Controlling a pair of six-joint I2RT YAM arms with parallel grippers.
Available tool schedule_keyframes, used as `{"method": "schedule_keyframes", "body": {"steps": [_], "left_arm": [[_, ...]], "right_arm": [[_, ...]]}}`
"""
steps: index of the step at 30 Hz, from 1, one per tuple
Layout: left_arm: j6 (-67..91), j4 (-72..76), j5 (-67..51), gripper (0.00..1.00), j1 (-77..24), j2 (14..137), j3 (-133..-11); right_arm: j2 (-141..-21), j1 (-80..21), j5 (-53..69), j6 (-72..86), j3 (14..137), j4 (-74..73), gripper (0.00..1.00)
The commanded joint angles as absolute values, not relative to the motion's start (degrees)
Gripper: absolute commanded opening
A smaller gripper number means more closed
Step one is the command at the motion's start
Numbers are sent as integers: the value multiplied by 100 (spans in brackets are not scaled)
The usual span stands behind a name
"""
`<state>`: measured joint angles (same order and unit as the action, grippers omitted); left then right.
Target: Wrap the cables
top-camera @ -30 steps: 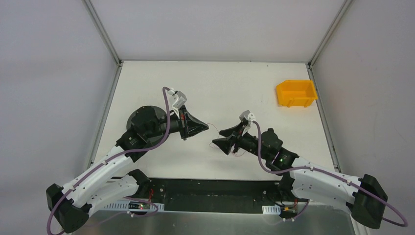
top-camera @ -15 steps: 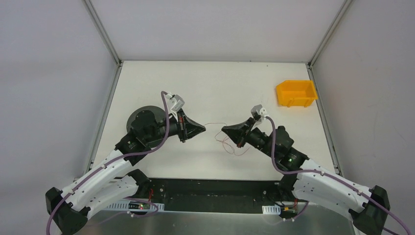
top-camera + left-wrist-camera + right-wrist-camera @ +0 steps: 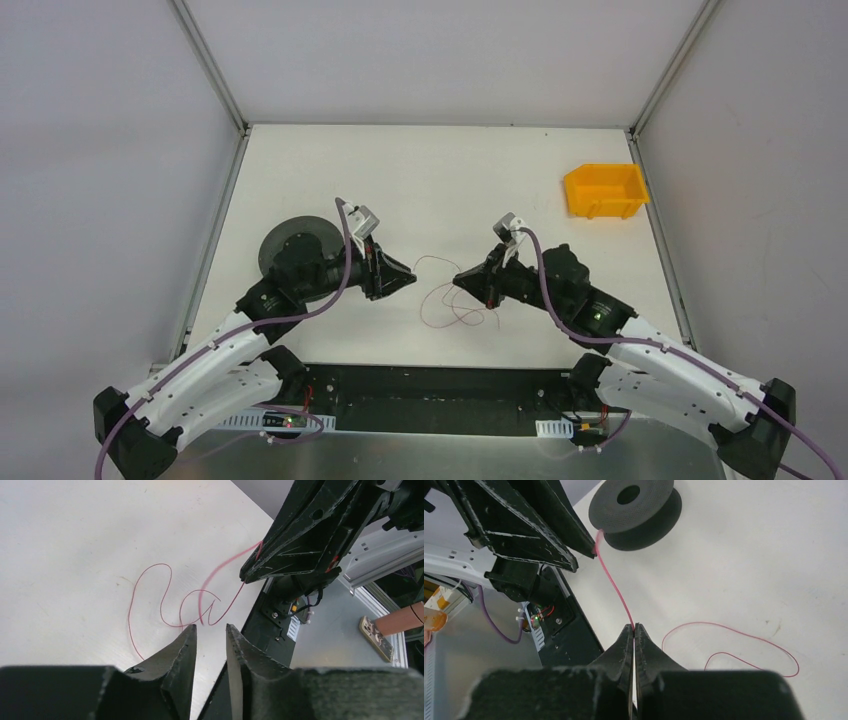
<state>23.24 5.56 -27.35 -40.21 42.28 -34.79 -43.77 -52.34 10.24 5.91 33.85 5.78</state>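
Observation:
The cable (image 3: 433, 258) is a hair-thin red wire lying slack in loops on the white table between the two grippers. My right gripper (image 3: 458, 279) is shut on it; in the right wrist view the wire (image 3: 616, 586) rises from the pinched tips (image 3: 633, 626) toward the left gripper (image 3: 585, 560) and touches one of its fingers. My left gripper (image 3: 411, 281) stands open with a clear gap (image 3: 211, 627), and the wire's loops (image 3: 156, 565) lie on the table just past its tips. The right gripper (image 3: 244, 578) shows there with the wire at its tip.
A black two-flanged spool (image 3: 292, 243) (image 3: 634, 510) lies flat on the table behind the left arm. A yellow bin (image 3: 605, 190) sits at the far right. The dark base rail (image 3: 430, 395) runs along the near edge below both grippers.
The right gripper closed on the wire, then the left gripper's jaws parted. The wire, already slack half a second ago, still sags in loops. The left gripper dropped slightly nearer.

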Motion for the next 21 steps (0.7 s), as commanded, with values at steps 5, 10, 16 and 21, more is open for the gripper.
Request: {"method": "schedule_keyframes", "body": {"steps": [5,10,16,21], "left_arm": [[1817,-600,-2734,64,-4069,3582,-3951],[1133,-1254,-2966,77,-4070,3671,-4475],[1131,-1935,-2272,66,-4069,4353,-5157],[1344,-2896,477,67,-4069,4555,-5411]], "right_arm": [[-4470,-5045,1890,224,4480,-1128,0],[-4744,-5044,2451,176,4758,-1367,0],[-4737,-5040,1883,402,4860,-1459,0],[-4409,-5035,881,539,4846,-1811,0]]}}
